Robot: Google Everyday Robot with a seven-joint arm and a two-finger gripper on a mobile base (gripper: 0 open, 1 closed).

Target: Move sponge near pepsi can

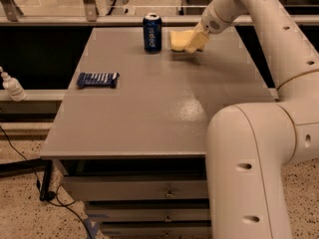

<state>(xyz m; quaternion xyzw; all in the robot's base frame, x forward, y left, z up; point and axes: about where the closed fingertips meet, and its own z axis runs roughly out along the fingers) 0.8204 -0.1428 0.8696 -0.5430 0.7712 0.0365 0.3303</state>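
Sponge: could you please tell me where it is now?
Camera view: the sponge is at the far end of the table, right of the can, held by the hand.

A pale-yellow foam sponge (177,40) hangs low over the far end of a grey table (149,108), tilted up on edge and pinched at its right side by the robot's gripper (193,43), which reaches in from the right. Just to its left, a narrow gap away, stands the pepsi can (152,32), upright, dark blue with white lettering down its side and a silver top rim. The can sits close to the table's far edge, and the sponge does not touch it.
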